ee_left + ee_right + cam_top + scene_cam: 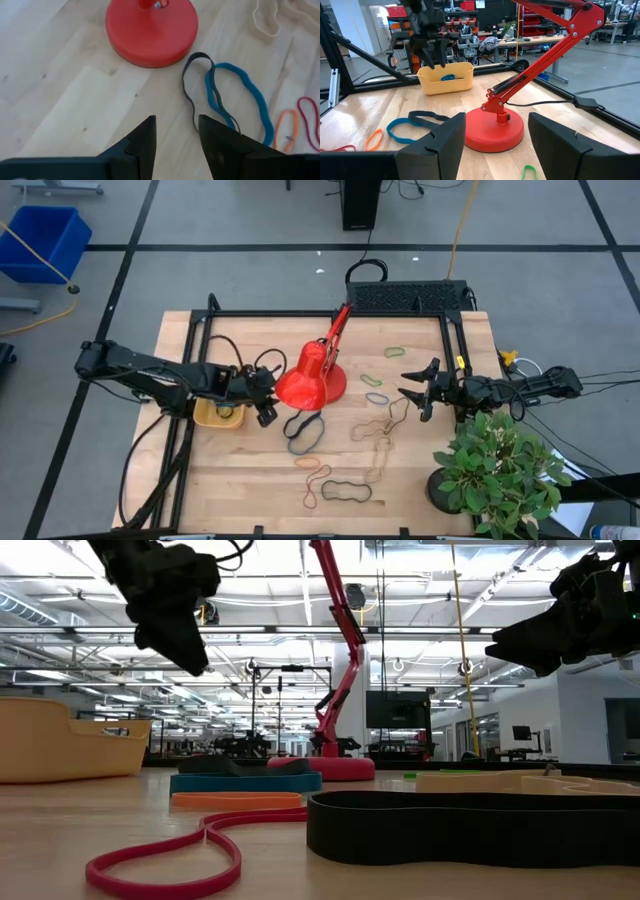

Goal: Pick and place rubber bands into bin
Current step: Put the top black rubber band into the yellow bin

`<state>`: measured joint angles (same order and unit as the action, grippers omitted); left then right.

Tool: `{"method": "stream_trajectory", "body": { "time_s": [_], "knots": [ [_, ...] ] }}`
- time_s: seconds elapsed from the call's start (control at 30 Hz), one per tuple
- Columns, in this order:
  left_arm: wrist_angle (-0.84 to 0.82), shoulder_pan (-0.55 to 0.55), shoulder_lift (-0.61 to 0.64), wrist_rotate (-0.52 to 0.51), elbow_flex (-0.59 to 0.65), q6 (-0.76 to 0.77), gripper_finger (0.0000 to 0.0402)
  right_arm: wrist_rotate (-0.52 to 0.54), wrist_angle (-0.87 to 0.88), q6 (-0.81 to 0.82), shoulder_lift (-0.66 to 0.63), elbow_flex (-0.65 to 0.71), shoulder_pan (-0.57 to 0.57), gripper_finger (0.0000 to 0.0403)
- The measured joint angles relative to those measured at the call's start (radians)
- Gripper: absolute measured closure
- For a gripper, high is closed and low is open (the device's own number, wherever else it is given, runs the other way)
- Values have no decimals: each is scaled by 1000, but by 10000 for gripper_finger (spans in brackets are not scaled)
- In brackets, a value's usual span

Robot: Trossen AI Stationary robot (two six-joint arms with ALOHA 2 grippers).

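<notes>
Left gripper (pixel 268 408) hovers beside the small yellow-orange plastic bin (pixel 205 416), fingers parted, empty (right gripper (pixel 413 388) also wide, waiting near the red lamp (pixel 312 376)).

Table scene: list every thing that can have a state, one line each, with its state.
Left gripper: fingers open, empty, raised beside the bin.
Right gripper: fingers open, empty, raised above the table.
Small yellow-orange plastic bin: upright, one blue band inside.
Red desk lamp: upright, arm tilted.
Blue rubber band: flat on the table, beside a dark band.
</notes>
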<state>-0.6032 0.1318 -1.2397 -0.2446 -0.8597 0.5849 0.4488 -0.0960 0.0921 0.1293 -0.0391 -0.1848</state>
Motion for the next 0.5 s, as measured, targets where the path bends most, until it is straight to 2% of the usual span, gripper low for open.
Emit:
{"method": "stream_trajectory", "body": {
  "time_s": [0.3, 0.5],
  "knots": [
    [136, 29, -170, 0, 0, -45, 247, 0, 0, 0, 0, 0, 0, 193],
    [141, 28, -285, 0, 0, 13, 247, 0, 1, 0, 0, 0, 0, 193]
  ]
}}
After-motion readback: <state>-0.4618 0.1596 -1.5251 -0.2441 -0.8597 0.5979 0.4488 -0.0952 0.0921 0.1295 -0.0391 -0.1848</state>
